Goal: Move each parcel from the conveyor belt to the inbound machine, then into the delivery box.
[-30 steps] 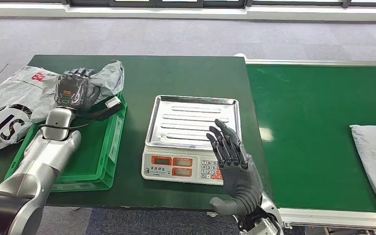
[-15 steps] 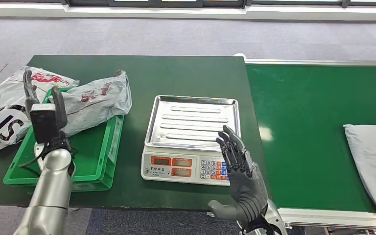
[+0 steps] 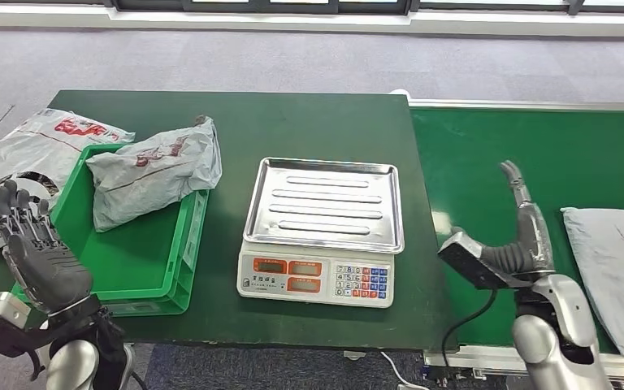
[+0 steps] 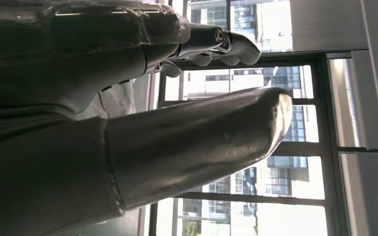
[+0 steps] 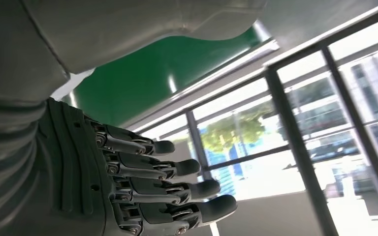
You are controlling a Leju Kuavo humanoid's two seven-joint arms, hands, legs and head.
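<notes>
Parcel on belt: we see a grey parcel lying flat on the green belt, at its right end, partly past the picture's edge.
Long axis: it runs roughly toward and away from us, across the belt.
Right hand: our right hand stands upright over the belt, fingers straight and apart, holding nothing; the right wrist view shows those fingers extended side by side.
Key relation: the parcel lies just to the right of this hand, near but apart. We judge the reach goes sideways, outward, with the fingers meeting the parcel's long side.
Nearer arm: the right, plainly.
Left hand: our left hand is raised by the crate's near left corner, fingers up and spread, empty.
Scale: the scale sits between crate and belt, its tray bare.
Crate: the green crate holds one grey bag at its far end; a white bag lies beside it on the table.
</notes>
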